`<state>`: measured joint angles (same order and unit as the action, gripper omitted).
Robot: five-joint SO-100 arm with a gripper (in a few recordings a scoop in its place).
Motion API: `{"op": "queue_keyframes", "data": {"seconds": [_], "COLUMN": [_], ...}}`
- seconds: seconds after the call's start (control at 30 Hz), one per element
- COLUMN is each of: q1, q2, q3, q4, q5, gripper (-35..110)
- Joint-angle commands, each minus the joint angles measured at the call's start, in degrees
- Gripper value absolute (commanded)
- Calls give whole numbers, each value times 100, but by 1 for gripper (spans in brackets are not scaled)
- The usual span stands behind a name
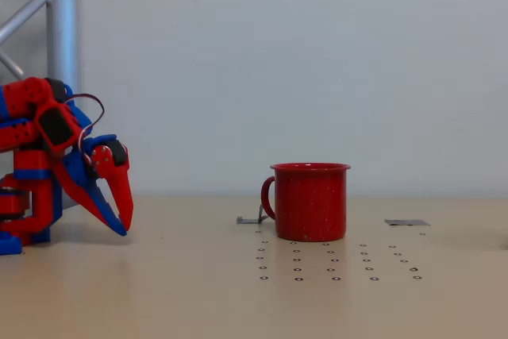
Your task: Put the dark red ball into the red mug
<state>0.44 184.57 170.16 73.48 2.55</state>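
Red mug (311,200) stands upright on the table (182,291), a bit right of centre in the fixed view. Bright red enamel with faint speckle, rolled rim, loop handle sticking out on its left side. Camera sits low, near table height, so the mug's inside can't be seen. No telling from this angle whether the dark red ball is inside it; it isn't visible anywhere on the surface.

Mug's base sits at the back edge of a grid of small dark ring marks (333,263) printed or drilled in the tabletop, rows running toward the camera. A small grey metal bracket (252,218) lies just left of the mug, near the handle, behind it a little. A flat grey plate (406,222) lies on the table to the right, well apart from the mug.

Gripper (123,226) is far left, well apart from the mug, red and blue, pointing down with tips close to the table. Fingers look together at the tips, nothing between them. A thin wire loops over the wrist.

Table is pale beige, matte, softly lit. Behind it a plain light grey-blue wall (317,53). A silver metal truss post (59,21) rises at the upper left behind the arm.
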Motion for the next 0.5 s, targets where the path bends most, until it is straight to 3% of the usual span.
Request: {"op": "queue_keyframes", "data": {"seconds": [0.0,0.47], "q1": [-149,-141], "q2": [431,431], "q3": [97,97], "q4": [-105,-105], "q5": [97,193], "gripper": [-2,-2]}}
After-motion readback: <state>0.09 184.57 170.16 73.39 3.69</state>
